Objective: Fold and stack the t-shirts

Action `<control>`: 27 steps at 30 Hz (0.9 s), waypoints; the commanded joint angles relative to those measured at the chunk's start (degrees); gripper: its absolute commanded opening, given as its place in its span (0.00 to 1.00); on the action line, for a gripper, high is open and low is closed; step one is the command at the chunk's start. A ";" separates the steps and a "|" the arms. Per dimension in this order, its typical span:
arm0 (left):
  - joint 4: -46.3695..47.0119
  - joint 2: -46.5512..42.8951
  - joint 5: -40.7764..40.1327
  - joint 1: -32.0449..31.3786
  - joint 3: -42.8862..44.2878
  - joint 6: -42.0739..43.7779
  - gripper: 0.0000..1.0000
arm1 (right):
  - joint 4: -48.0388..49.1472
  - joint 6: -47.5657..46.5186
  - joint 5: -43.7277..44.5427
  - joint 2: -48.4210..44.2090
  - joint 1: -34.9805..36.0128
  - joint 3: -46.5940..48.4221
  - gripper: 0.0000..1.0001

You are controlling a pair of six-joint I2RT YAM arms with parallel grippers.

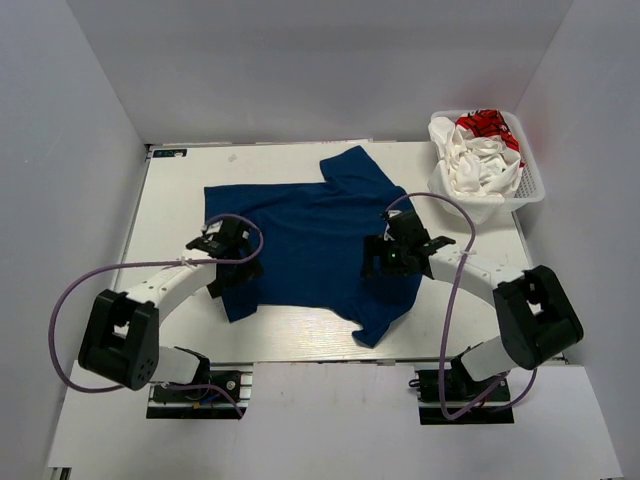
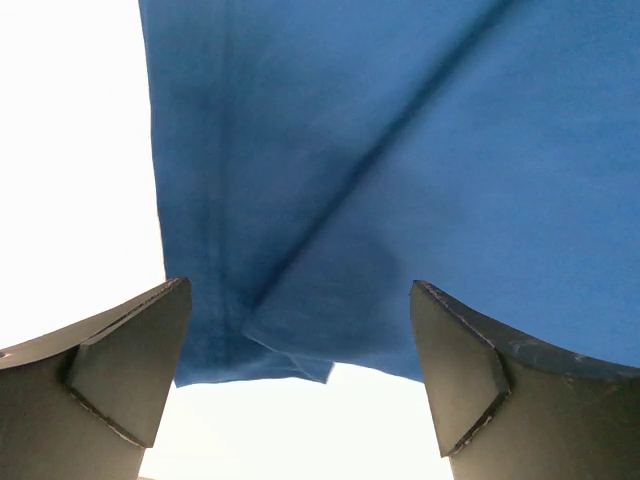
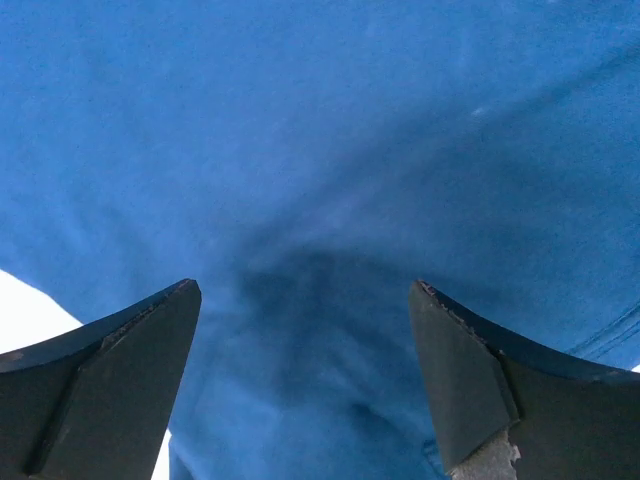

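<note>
On table, blue t-shirt partly covered, white t-shirt crumpled, print visible

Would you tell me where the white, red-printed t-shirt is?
The white t-shirt lies crumpled in the mesh basket, top view's far right corner, beyond the right gripper.

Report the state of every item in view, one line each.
blue t-shirt: spread out on the table, not folded, lightly creased.
white t-shirt: crumpled in the basket, red print showing.
basket: upright at the table's far right corner, holding the white shirt.
left tool: open, over the blue shirt's edge, holding nothing.
right tool: open, over the blue shirt, holding nothing.
</note>
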 commanded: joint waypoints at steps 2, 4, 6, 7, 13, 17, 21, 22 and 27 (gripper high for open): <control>5.89 2.09 2.83 -0.01 -2.45 -4.14 1.00 | 5.61 4.07 5.00 2.49 -0.56 -0.91 0.90; 11.70 2.62 4.76 -0.01 -2.98 -4.14 1.00 | 5.09 4.51 5.44 3.72 -0.91 -1.35 0.90; 12.68 4.02 4.77 -0.01 -2.98 -4.14 1.00 | 4.56 5.83 5.35 4.26 -1.08 -2.41 0.90; 12.68 4.55 4.16 -0.01 -2.98 -4.14 1.00 | 4.56 7.14 5.96 4.43 -1.61 -4.15 0.90; 5.77 10.51 -2.33 -0.01 -2.46 -5.71 1.00 | 4.73 9.79 6.85 6.10 -4.16 -6.54 0.90; -3.03 11.32 -7.61 2.00 -0.97 -10.72 1.00 | 3.94 10.14 7.20 5.75 -5.82 -6.19 0.90; -12.53 11.85 -13.68 4.99 0.53 -17.84 1.00 | 3.50 9.53 6.06 4.96 -7.15 -6.63 0.90; -13.50 11.85 -14.47 5.60 1.06 -18.63 1.00 | 4.46 9.09 5.36 4.78 -7.24 -6.80 0.90; -12.37 12.37 -15.71 8.86 5.61 -15.14 1.00 | 6.66 6.63 0.70 5.66 -8.20 -6.81 0.90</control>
